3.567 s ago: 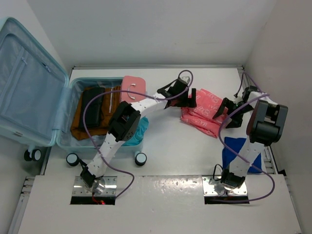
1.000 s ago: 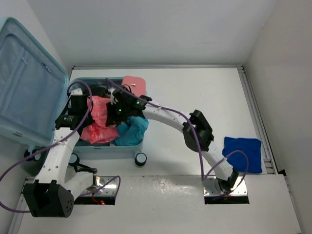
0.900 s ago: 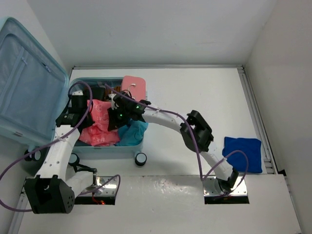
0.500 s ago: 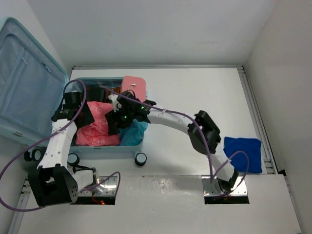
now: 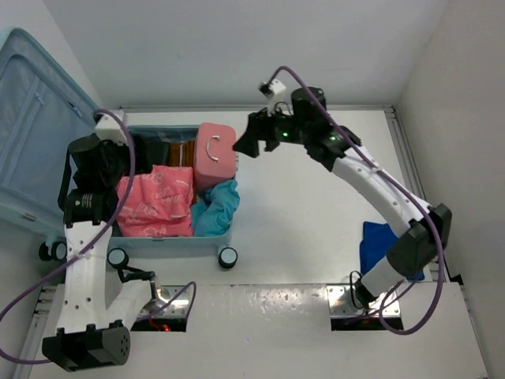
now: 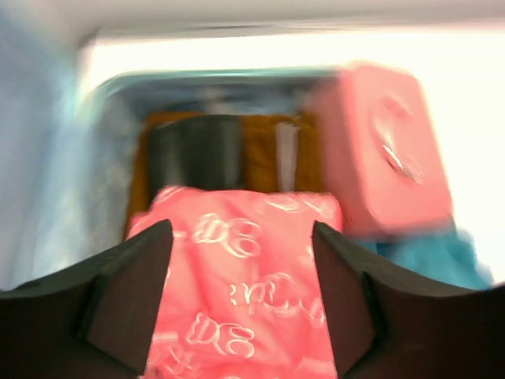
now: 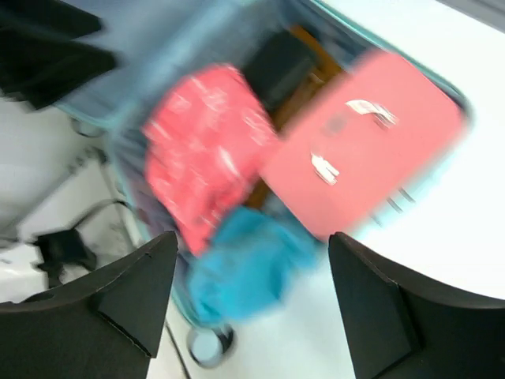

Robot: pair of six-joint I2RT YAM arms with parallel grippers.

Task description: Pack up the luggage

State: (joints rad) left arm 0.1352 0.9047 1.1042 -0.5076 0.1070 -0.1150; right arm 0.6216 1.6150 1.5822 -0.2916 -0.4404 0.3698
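The left gripper hangs above the luggage with fingers spread and empty. The luggage lies open beneath it, lid propped up on the left. The right gripper, also spread and empty, hovers just past the luggage's right rim, beside the pink hard case. A pink bundle inside the luggage bears white looping marks, too blurred to read.

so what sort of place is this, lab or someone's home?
Most likely a robot test cell in a lab: a white table boxed in by bare white walls, two arms bolted to metal base plates at its near edge, and the luggage lying open as a prop.
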